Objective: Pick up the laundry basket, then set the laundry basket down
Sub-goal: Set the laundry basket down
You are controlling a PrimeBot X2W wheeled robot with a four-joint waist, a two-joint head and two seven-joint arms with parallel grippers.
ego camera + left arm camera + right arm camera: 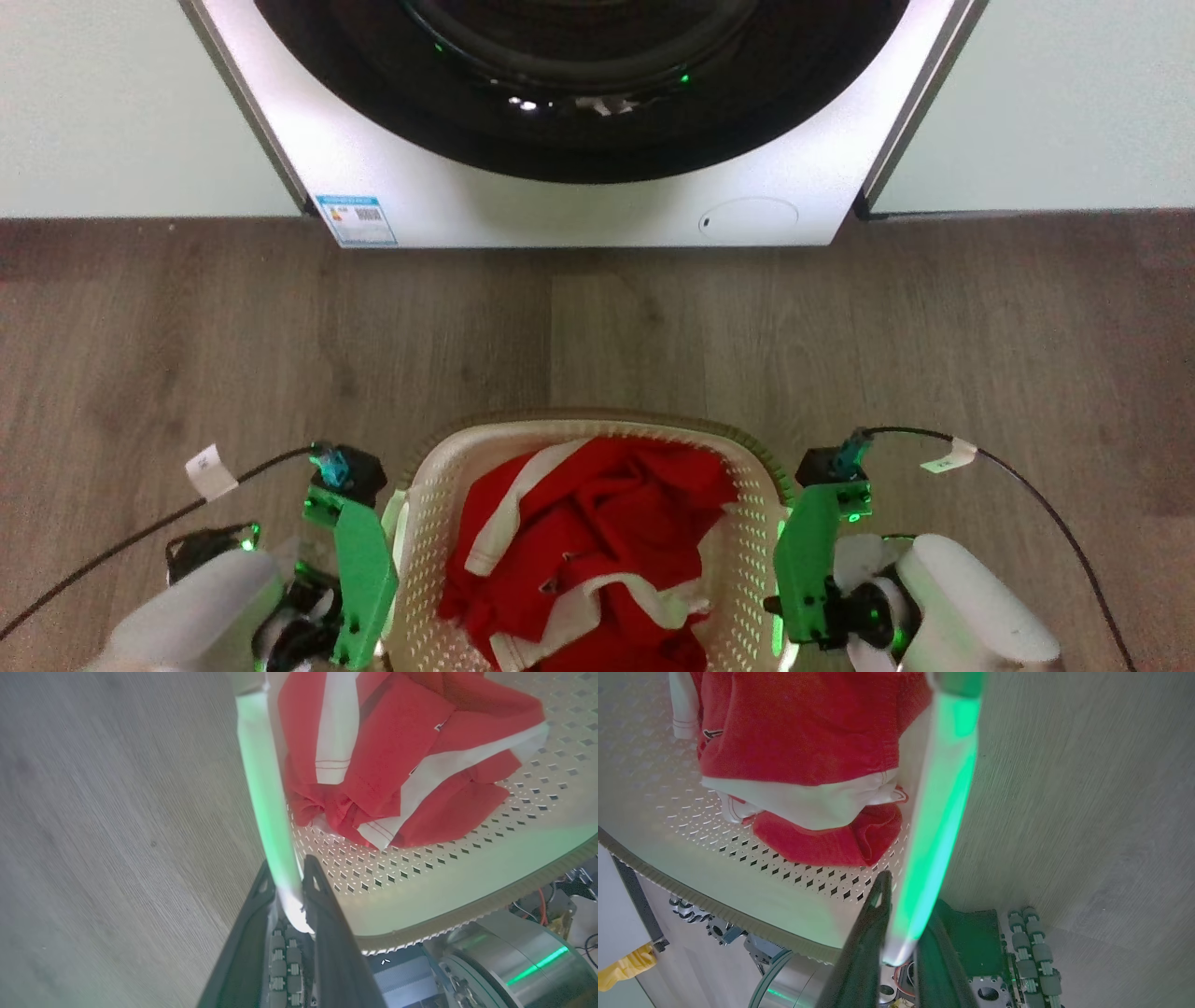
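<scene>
Wood-grain floor (653, 327) across the head view. White washing machine (579, 205) at the top centre, standing on the floor, with a dark round door (579, 103) and a small blue-edged sticker (357, 219) at its lower left corner. Laundry basket (597, 427): cream, perforated, brown rim, at the bottom centre, well apart from the machine and directly in front of the robot, between its two arms. Cannot tell whether its base touches the floor. Inside it lies a crumpled red garment (597, 532) with white bands. Left gripper (288, 864): both dark fingers pressed against the basket's left-side handle (266, 788), one on each face, clamped. Right gripper (911, 890): fingers likewise closed on the right-side handle (943, 788), which is lit green. A white paper tag (211, 471) sits on the left arm's cable, another (950, 455) on the right.
</scene>
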